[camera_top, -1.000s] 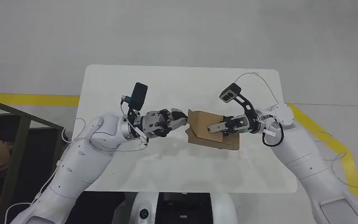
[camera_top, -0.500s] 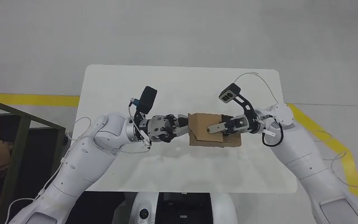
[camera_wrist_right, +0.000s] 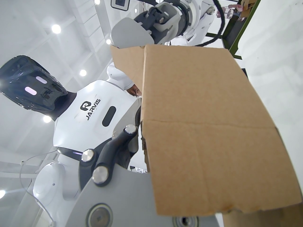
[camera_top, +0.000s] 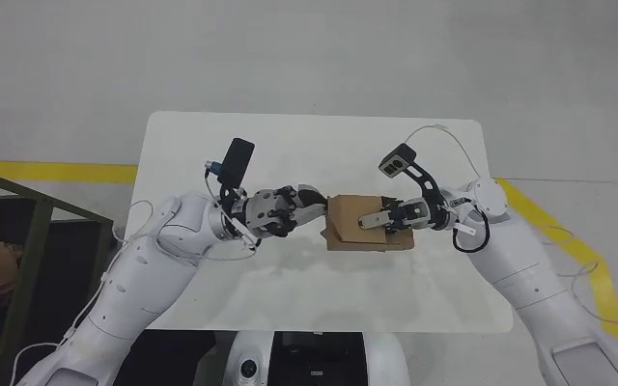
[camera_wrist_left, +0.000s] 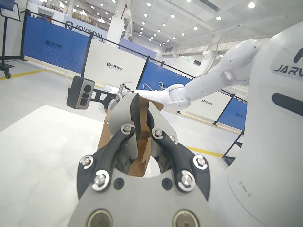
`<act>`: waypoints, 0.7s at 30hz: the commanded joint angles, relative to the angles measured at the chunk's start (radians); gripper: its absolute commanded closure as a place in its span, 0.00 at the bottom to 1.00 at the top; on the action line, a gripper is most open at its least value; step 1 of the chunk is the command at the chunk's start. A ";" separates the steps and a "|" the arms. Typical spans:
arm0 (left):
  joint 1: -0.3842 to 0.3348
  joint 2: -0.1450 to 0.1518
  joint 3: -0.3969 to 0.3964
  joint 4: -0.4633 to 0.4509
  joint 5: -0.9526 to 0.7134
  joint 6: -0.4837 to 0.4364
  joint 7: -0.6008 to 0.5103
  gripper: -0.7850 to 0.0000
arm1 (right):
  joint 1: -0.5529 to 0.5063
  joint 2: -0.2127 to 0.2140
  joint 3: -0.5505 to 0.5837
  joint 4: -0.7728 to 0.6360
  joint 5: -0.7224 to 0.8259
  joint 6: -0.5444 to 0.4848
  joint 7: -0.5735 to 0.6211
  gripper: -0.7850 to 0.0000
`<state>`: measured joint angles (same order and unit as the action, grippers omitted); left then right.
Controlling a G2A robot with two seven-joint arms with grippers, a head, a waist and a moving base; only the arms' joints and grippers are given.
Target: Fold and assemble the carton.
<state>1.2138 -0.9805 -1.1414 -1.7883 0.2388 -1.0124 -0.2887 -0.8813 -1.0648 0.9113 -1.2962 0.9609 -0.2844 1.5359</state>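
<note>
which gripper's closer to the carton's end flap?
Left. The left gripper is at the end flap, cardboard between its jaws. The right gripper lies over the carton farther along its top, away from that flap.

left end effector [camera_top: 317,205]: reaching inward above surface, pinched shut on carton [camera_top: 348,208] flap | right end effector [camera_top: 372,221]: facing it, clamped on opposite carton wall

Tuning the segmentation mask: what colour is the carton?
The carton is plain brown; right wrist view shows it best.
</note>
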 commanded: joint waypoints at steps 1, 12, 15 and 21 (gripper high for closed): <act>0.013 0.000 -0.026 -0.006 0.011 0.000 0.034 0.84 | 0.001 -0.001 -0.001 0.006 -0.002 0.000 0.000 1.00; -0.011 0.007 -0.061 -0.050 -0.013 0.104 -0.069 0.00 | 0.013 -0.004 -0.009 0.045 -0.040 0.000 0.000 1.00; -0.038 0.016 -0.057 -0.051 -0.093 0.177 -0.190 0.00 | 0.019 -0.006 -0.010 0.062 -0.054 0.000 0.000 1.00; -0.090 0.042 -0.070 -0.049 -0.331 0.407 -0.529 0.00 | 0.024 -0.012 0.002 0.087 -0.082 -0.001 -0.001 1.00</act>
<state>1.1274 -0.9427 -1.2113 -1.8414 -0.0383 -0.6601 -0.7380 -0.8573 -1.0757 0.9110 -1.2136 0.8832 -0.2849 1.5353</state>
